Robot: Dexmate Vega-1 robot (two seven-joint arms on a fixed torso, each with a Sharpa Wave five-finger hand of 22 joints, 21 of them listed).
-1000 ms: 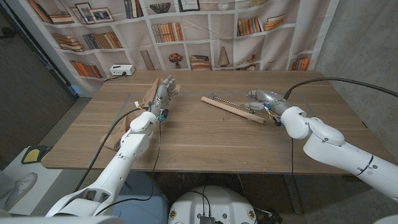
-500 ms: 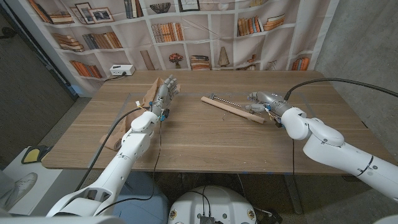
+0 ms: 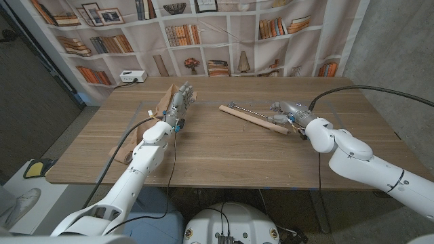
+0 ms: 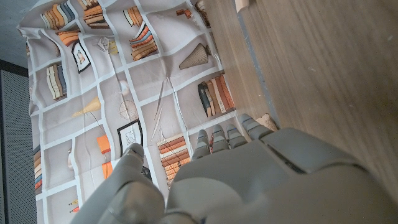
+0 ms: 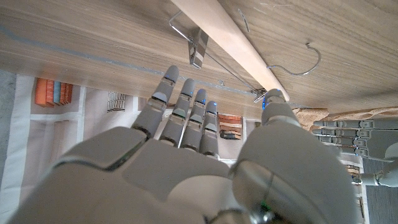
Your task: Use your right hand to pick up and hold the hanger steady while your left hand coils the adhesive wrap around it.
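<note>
The hanger (image 3: 253, 118), a wooden bar with metal clips and a wire hook, lies flat on the table right of the middle. In the right wrist view its bar (image 5: 230, 43) and hook (image 5: 308, 62) lie just past my fingers. My right hand (image 3: 285, 110) hovers at the bar's right end, fingers spread and holding nothing. The tan adhesive wrap (image 3: 163, 102) lies at the back left. My left hand (image 3: 180, 100) stands beside it with fingers stretched out and nothing in its grasp. From the left wrist, a bit of the wrap (image 4: 268, 118) shows by my left hand (image 4: 249, 174).
A white power box (image 3: 132, 76) sits at the table's back left edge. A tan piece (image 3: 123, 150) lies under my left forearm. A bookshelf backdrop hangs behind the table (image 3: 224, 152).
My right hand has stayed at the hanger's right end. The left hand, the wrap and the hanger have not moved.
</note>
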